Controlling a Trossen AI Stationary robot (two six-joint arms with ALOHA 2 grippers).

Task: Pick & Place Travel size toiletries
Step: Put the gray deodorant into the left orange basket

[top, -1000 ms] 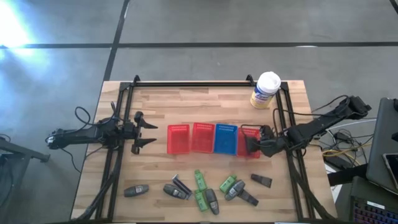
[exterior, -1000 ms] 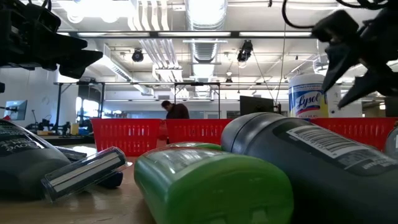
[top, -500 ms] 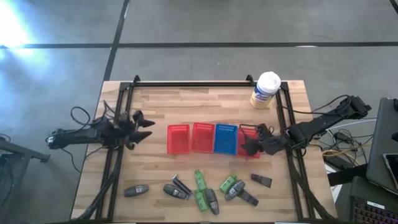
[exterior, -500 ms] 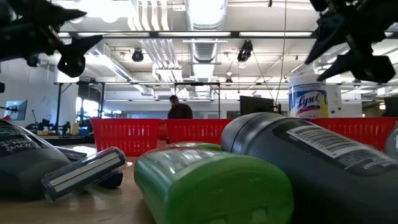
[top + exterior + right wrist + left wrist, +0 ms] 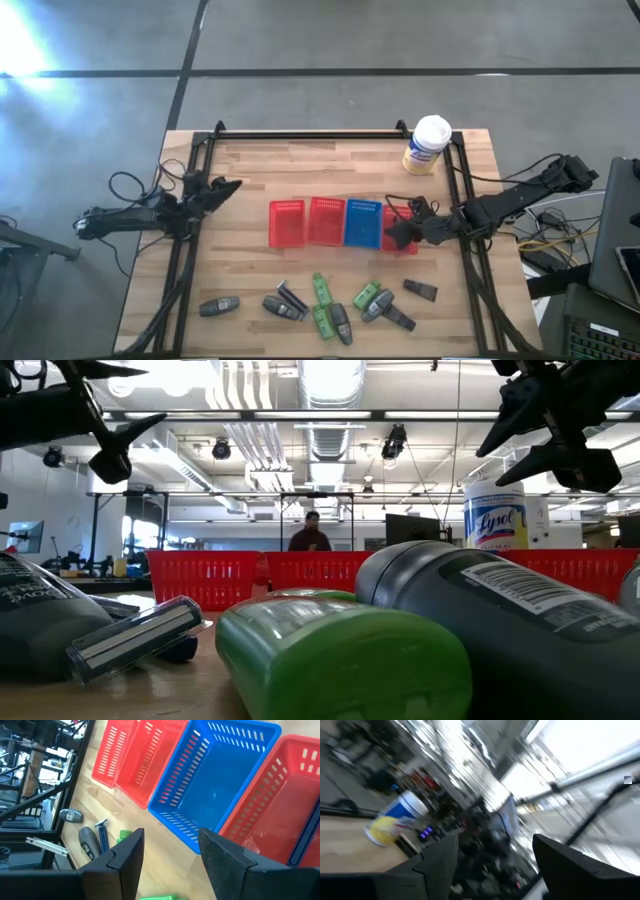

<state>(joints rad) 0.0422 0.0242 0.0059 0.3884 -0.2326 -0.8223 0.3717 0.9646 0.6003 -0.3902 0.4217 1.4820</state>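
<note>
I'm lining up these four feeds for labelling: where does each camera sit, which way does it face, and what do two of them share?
High view: overhead, straight down on the table; shows both arms, left gripper, right gripper.
Low view: table-top height, across the toiletries into the room; both grippers overhead.
Left wrist view: tilted up past its own open fingers toward the yellow canister.
Right wrist view: down past its own fingers at the blue basket.
Shared: high and right wrist views both show the baskets.
</note>
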